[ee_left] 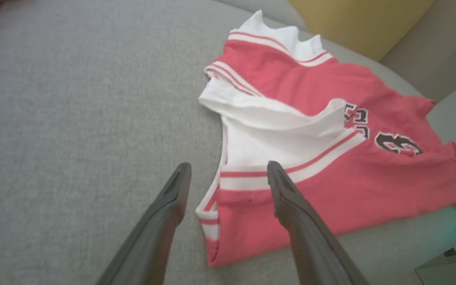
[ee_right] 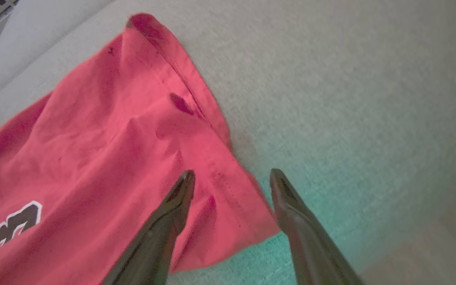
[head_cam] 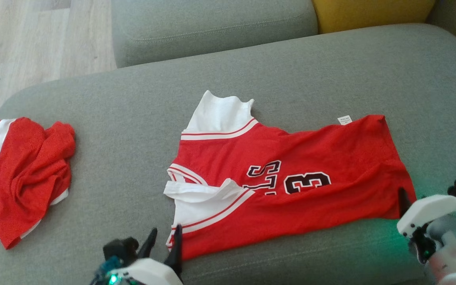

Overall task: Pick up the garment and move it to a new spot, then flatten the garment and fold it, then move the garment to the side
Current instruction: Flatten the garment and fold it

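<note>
The garment is a red sleeveless jersey with white trim and dark numbers. It lies mostly spread on the grey couch seat, neck end to the left and hem to the right, with the white shoulder part folded over. My left gripper stands open at the jersey's near left corner. In the left wrist view the gripper hangs over the striped armhole edge of the garment with nothing gripped. My right gripper is at the near right hem corner. Its wrist view shows the gripper open above the hem of the garment.
A second red and white cloth lies crumpled at the seat's far left. A grey back cushion and a yellow cushion stand behind. Wooden floor shows beyond the seat's left edge.
</note>
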You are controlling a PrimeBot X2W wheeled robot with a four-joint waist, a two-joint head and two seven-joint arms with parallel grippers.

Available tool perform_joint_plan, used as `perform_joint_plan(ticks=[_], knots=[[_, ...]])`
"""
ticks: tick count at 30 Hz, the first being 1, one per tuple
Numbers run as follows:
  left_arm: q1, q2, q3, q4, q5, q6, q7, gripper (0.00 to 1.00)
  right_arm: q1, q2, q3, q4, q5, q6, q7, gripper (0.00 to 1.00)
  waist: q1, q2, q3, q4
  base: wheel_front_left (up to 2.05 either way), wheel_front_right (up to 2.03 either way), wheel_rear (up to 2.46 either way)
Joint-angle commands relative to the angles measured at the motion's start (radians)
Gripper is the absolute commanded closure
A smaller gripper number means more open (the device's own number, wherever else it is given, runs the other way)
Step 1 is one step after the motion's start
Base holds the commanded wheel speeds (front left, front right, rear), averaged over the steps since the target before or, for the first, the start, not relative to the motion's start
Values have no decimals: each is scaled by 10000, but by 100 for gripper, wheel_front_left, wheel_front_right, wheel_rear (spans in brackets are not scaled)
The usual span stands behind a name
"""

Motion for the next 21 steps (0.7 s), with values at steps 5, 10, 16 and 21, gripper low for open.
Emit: perform_joint_plan(ticks=[5, 10, 16, 21], knots=[[-468, 51, 1168, -1566, 219, 191, -63, 0, -627, 164, 619, -1195, -853, -4, -870, 0, 0, 0, 35, -134, 0, 0, 0], [-856, 51, 1937, -2599, 572, 69, -63, 0, -618, 566, 1051, -3051, -1539, -4, -1122, 0, 0, 0, 246, -405, 0, 0, 0], [-2560, 427, 1940, -1898, 1163, -196, 160, 0, -492, 1126, 1811, -5689, -1995, -4, -658, 0, 0, 0, 1188, -931, 0, 0, 0], [-4637, 906, 1653, -650, 1653, -390, 992, 0, -245, 1320, 2492, -7965, -1997, -4, 326, 0, 0, 0, 2285, -1387, 0, 0, 0]])
